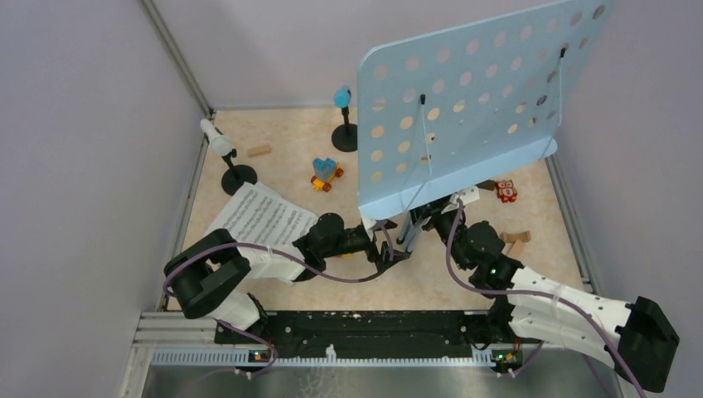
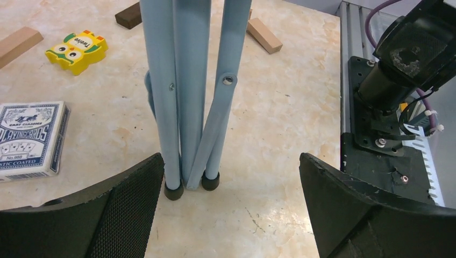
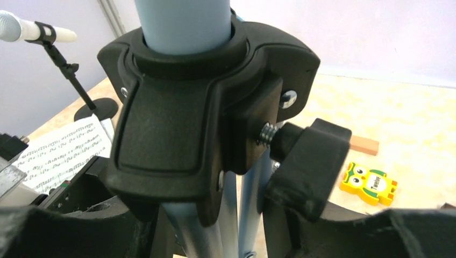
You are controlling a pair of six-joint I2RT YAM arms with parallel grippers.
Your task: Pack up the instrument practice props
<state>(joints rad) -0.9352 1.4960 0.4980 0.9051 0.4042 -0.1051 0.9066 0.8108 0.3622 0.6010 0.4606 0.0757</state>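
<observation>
The light-blue perforated music rack (image 1: 464, 108) stands upright on folded tripod legs (image 2: 188, 97). My right gripper (image 1: 452, 214) is shut on the legs just below the black clamp collar (image 3: 188, 123), with fingers on both sides in the right wrist view (image 3: 231, 239). My left gripper (image 1: 390, 249) is open and low at the leg feet (image 2: 173, 191), which sit by its left finger (image 2: 123, 209). Sheet-music pages (image 1: 261, 220) lie under the left arm. The white microphone (image 1: 217, 139) and the blue microphone (image 1: 342, 96) each sit on a black round-based holder (image 1: 239, 177) (image 1: 345, 137).
A blue-and-orange toy car (image 1: 327, 174) sits mid-table. A card deck (image 2: 29, 140) and a yellow owl toy (image 2: 78, 51) lie beyond the legs. Wooden blocks (image 1: 259, 151) (image 1: 518, 239) are scattered. Walls close in left, right and back.
</observation>
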